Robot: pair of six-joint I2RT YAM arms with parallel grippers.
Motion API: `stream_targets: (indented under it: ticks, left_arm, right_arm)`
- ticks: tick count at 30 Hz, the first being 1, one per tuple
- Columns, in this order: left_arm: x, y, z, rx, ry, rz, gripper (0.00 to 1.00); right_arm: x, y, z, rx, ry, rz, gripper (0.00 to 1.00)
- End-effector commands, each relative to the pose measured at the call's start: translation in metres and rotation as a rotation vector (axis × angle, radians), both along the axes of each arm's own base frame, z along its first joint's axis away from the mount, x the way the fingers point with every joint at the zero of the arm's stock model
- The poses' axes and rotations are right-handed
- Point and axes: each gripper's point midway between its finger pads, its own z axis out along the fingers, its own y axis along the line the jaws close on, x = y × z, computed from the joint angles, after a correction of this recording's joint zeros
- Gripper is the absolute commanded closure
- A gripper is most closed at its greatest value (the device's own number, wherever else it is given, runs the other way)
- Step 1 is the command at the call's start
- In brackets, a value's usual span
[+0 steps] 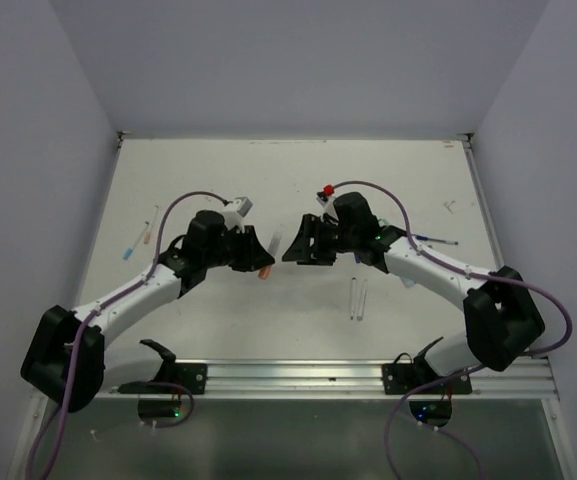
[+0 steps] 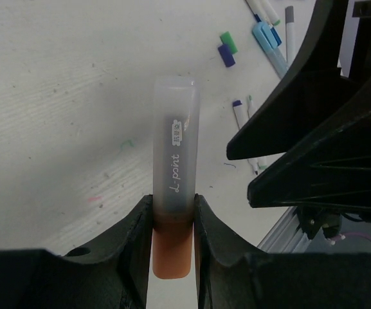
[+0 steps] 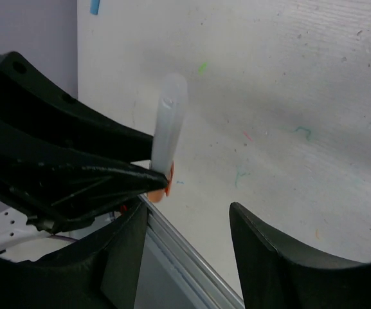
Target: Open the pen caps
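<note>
I am looking down on the white table (image 1: 218,170), which is carrying the loose pens and caps. The left arm (image 1: 133,295) and the right arm (image 1: 438,270) are curving in from the near corners and are facing each other near the middle of the table.

The left gripper (image 2: 172,215) is pinching a pen (image 2: 175,141). Its two fingers are pressing from either side just where the frosted barrel is joining the orange cap (image 2: 172,257). The cap is sticking out on the wrist side of the fingers, and the barrel is pointing away, raised off the table.

The right gripper (image 3: 188,215) is standing spread with nothing between its fingers. It is sitting just beside the held pen and is not touching it.

Other pens are lying loose on the table: two clear pens (image 1: 358,298) side by side near the front rail, a few thin pens (image 1: 140,235) by the left edge, and a light blue pen (image 2: 269,42) farther out.

Near that one, a green cap (image 2: 229,42) and a dark blue cap (image 2: 226,56) are lying loose, just beside each other.
</note>
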Motion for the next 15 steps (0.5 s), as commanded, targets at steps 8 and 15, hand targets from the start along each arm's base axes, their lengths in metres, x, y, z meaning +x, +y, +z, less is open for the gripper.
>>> stream_targets:
  ticks: [8,15]
  left_arm:
    - [-0.016,-0.031,0.01,-0.036,-0.061,-0.051,1.0]
    - [-0.024,-0.039,0.012,-0.041,-0.063,-0.071,1.0]
  right_arm:
    - [0.018,0.027,0.008,0.032,-0.019,-0.056,0.45]
    - [0.021,0.03,-0.004,0.033,0.006,-0.071,0.49]
